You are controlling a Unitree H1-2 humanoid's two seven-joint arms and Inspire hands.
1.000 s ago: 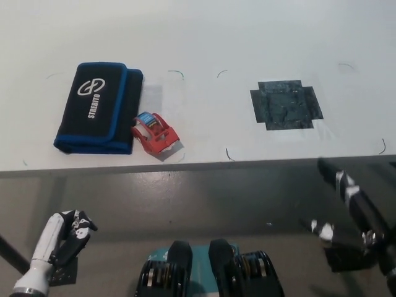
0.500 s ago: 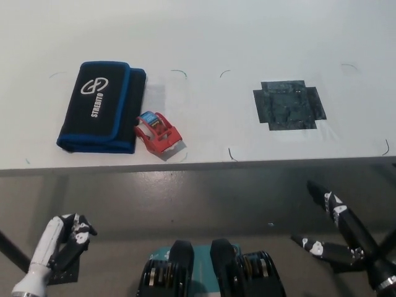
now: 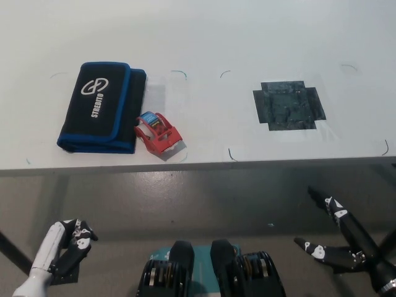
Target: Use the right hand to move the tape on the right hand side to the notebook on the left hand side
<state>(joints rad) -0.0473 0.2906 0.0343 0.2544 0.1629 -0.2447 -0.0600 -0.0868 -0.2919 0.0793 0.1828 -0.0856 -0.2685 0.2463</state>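
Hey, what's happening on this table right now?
Nothing is being held. The red tape dispenser lies on the white table beside the black and blue notebook, near its right edge. The black right hand is open, below the table edge. The white left hand rests at lower left.

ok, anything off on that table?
Yes: the red tape dispenser sits askew on the table against the black-and-blue notebook case, not on it. Both hands, right hand and left hand, hang below the edge.
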